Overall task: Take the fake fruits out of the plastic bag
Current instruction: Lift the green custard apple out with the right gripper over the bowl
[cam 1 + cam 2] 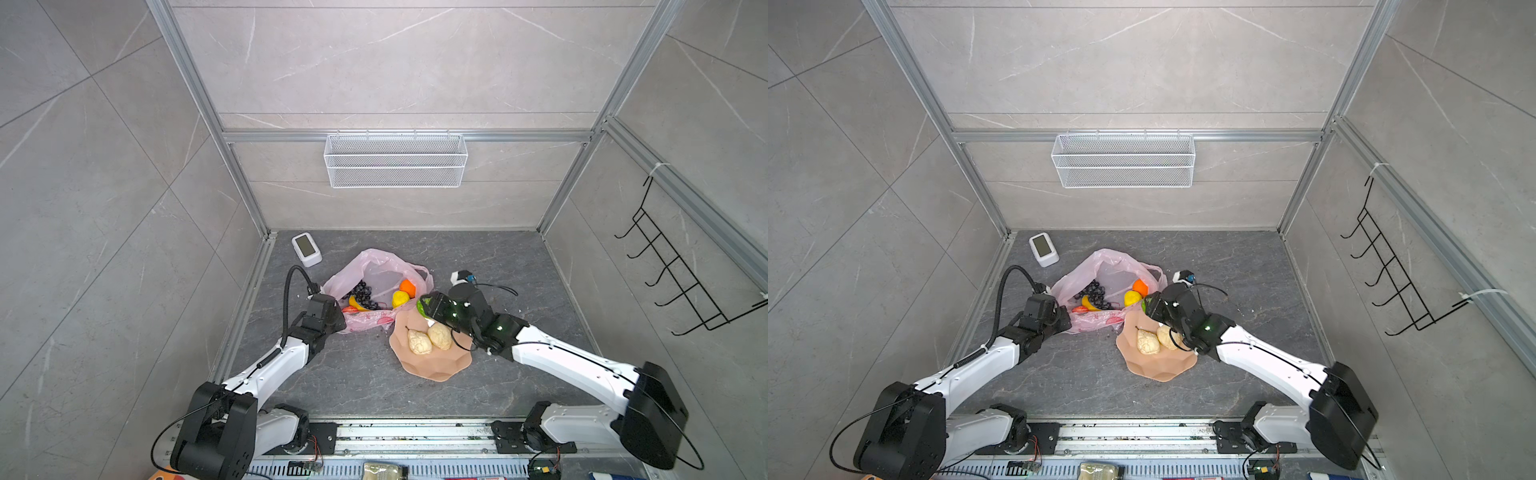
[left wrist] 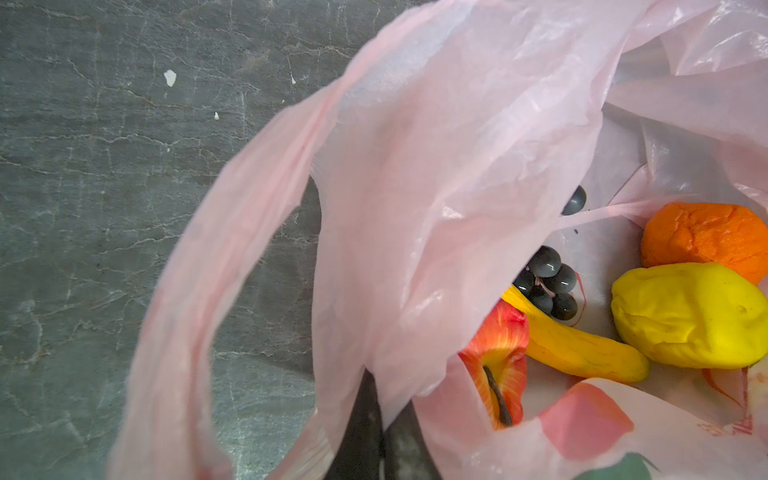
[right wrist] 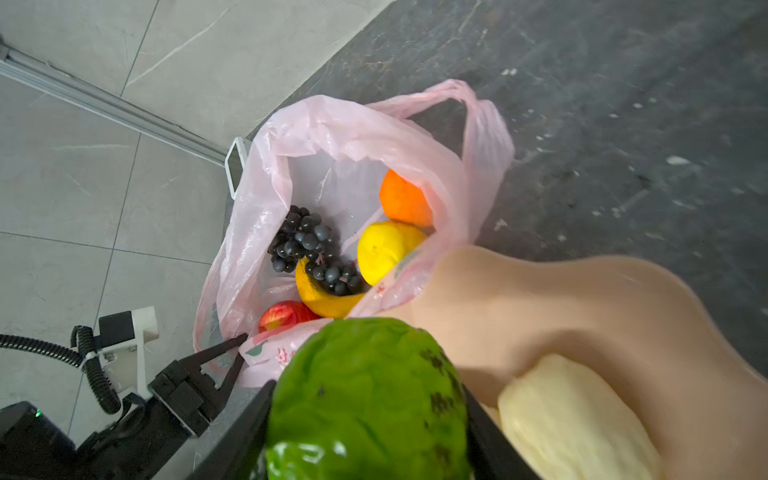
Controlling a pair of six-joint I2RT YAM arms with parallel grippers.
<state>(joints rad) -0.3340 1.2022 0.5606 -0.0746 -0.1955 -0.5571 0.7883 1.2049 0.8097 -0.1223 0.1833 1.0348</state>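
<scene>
Right wrist view shows two beige fruits (image 3: 573, 419) on the plate (image 3: 540, 299), the right hand (image 3: 368, 415) clasping a green fruit (image 3: 361, 374), the left hand (image 3: 241, 347) pinching the bag (image 3: 332, 124), five fruits (image 3: 390, 249) inside.

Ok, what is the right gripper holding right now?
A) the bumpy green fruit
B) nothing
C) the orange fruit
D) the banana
A: in the right wrist view the right gripper clamps the green fruit by the plate edge, while the banana and orange fruit lie in the plastic bag.
</scene>
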